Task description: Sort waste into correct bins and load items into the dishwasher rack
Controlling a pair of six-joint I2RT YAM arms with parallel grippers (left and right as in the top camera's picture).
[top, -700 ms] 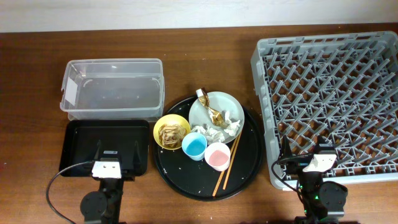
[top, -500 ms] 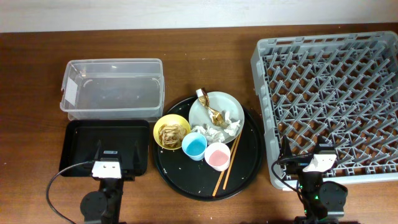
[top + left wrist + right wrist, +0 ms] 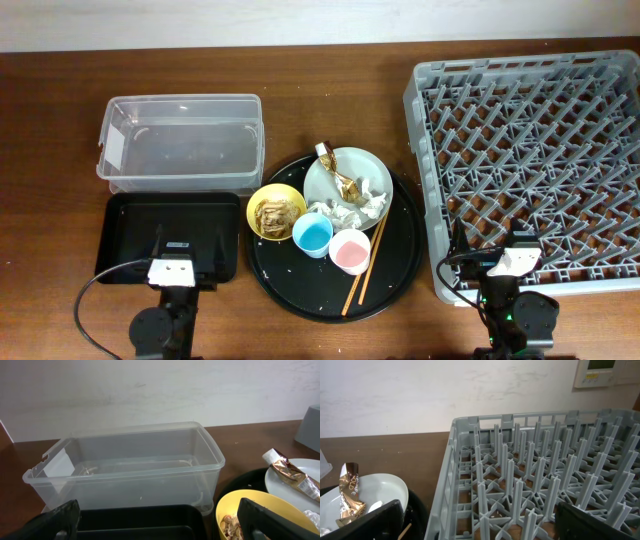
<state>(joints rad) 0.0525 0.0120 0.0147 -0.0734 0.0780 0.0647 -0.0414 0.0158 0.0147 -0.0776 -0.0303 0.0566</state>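
Nothing was moved since prior frames. Left tool (image 3: 188,243) and right tool (image 3: 497,245) are released, empty; waste (image 3: 355,203) unsorted

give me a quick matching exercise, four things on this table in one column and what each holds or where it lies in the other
Column one:
1 yellow bowl
2 plate
3 chopsticks
4 clear plastic box

Column two:
a nothing inside
b holds brown food scraps
c lying beside the pink cup
d holds a gold wrapper

Pairs: 1-b, 2-d, 3-c, 4-a
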